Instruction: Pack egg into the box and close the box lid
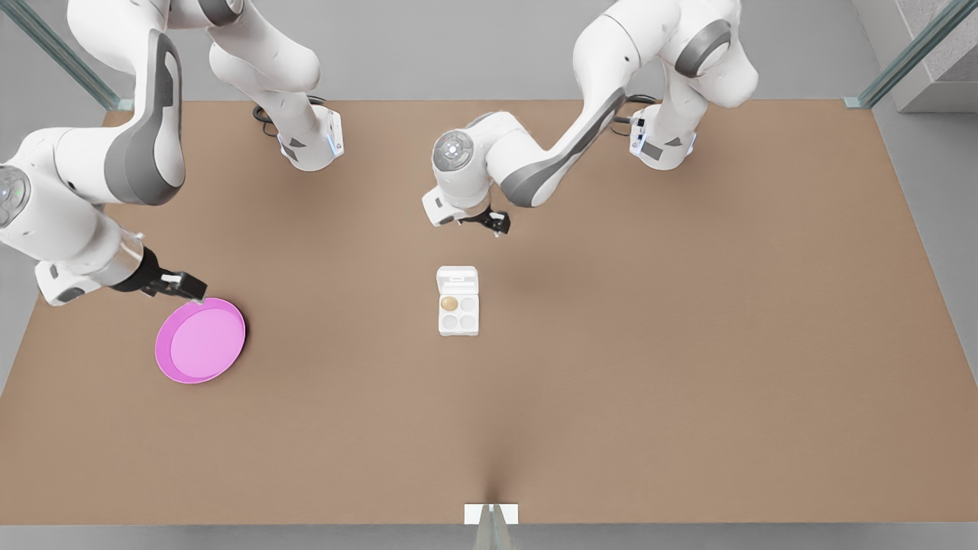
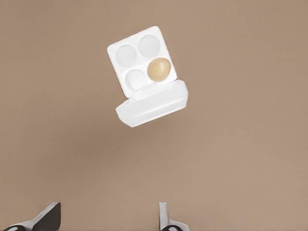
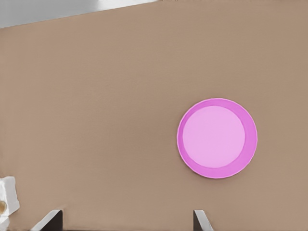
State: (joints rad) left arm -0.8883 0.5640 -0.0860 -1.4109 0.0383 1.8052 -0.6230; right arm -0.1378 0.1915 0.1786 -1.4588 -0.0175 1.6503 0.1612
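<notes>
The white box [image 1: 458, 322] sits mid-table with its lid [image 1: 458, 279] hinged open on the side facing the arm bases. A tan egg [image 1: 449, 303] rests in the cup beside the hinge, on the front view's left. In the left wrist view the box [image 2: 142, 61], the egg [image 2: 158, 69] and the lid [image 2: 153, 103] lie ahead of my left gripper [image 2: 109, 207], which is open and empty. In the front view that left gripper [image 1: 497, 223] hovers behind the lid. My right gripper [image 1: 187, 289] is open and empty at the pink plate's rim.
A round pink plate [image 1: 200, 341] lies at the front view's left, bare in the right wrist view [image 3: 216, 138]. The box's corner [image 3: 7, 195] shows at that view's edge. A white bracket [image 1: 490, 513] sits at the table's front edge.
</notes>
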